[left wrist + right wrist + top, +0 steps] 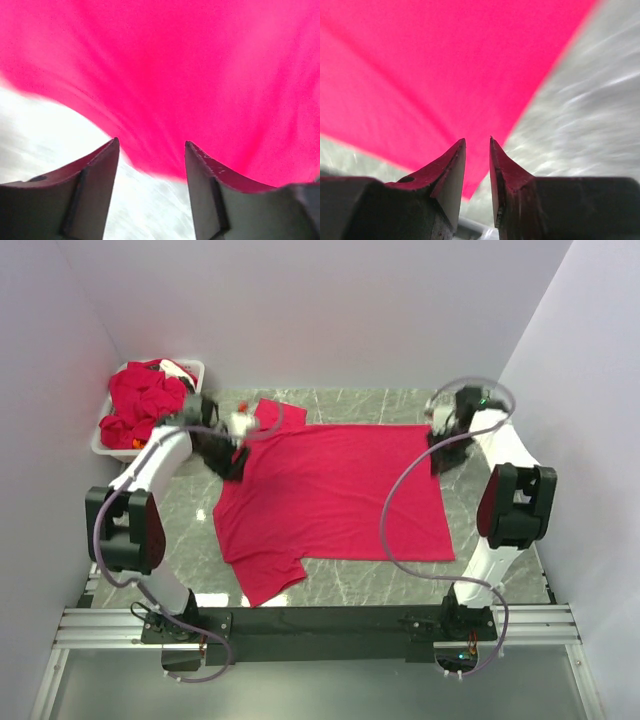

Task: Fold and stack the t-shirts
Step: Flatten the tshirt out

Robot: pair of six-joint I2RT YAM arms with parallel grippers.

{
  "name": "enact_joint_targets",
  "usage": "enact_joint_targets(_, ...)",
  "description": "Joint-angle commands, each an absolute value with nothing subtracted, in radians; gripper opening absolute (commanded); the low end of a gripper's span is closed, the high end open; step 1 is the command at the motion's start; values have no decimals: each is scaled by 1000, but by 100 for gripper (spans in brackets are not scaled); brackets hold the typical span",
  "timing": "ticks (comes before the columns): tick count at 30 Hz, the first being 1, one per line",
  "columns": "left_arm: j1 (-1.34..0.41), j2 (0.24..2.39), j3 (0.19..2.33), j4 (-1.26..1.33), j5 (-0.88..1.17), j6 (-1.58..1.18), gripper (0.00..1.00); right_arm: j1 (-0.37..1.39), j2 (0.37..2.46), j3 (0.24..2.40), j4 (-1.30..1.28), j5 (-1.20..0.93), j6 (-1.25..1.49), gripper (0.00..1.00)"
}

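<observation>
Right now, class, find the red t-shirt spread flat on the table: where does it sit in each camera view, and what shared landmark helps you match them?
Top external: the spread t-shirt lies mid-table, at the centre of the frame.
Left wrist: it fills the upper frame, blurred.
Right wrist: it fills the upper left, its edge slanting down.
Shared landmark: the grey marbled table bordering the shirt.
</observation>
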State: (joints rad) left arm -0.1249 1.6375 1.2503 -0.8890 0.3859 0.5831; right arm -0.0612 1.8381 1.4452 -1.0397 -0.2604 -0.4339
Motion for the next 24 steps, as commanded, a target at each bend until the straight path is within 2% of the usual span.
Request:
enact_joint_targets(1, -101, 1713, 1478, -786, 520, 490, 62, -100, 1885, 1650, -994, -334, -378, 34)
enact_joint_targets(10, -54, 2096, 1900, -453, 463, 125, 65, -109, 2179, 2038, -822, -222, -193, 35)
enact_joint_targets(16, -46, 2330, 2138, -423, 430, 32, 68, -117, 2331, 2180, -758, -206, -127, 39)
enact_joint_targets(24, -46, 2387, 2103, -373, 391, 25, 68, -115, 2397, 2190, -673, -158, -78, 48)
